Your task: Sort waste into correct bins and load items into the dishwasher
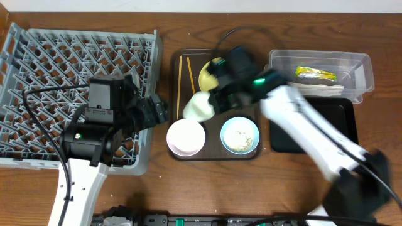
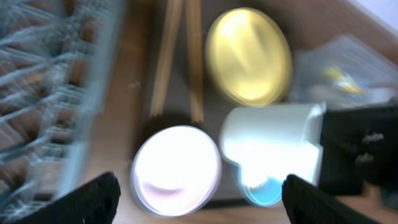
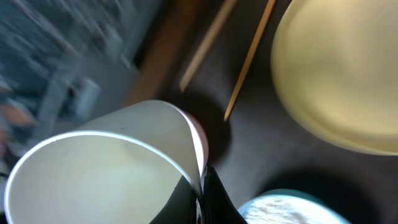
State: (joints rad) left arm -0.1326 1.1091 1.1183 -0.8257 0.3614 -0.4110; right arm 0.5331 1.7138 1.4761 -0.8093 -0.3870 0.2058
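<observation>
The sorting looks partly done and the loading hardly begun. Over on the far side, the snack wrapper already lies inside the clear tub. There is something pale beside it that I cannot make out. The black tray next to the tub shows nothing on the part the arm leaves uncovered.

The dishes all sit on the brown serving tray in the middle of the table. The chopsticks lie along its left side with the yellow plate next to them. The white bowl is at the near left corner. The light-blue bowl beside it has its crumbs inside, so that waste is not yet binned.

The right end effector is pinched shut on the rim of a white cup, holding it tilted over the tray, between the plate and the white bowl. The left end effector hangs with its fingers spread wide, holding nothing. It is over the gap between the tray and the grey dish rack.

I can see no dish in the rack. By my reckoning the cup is the first piece on its way there. The crumbs, both bowls, the plate and the chopsticks are all left to do.
</observation>
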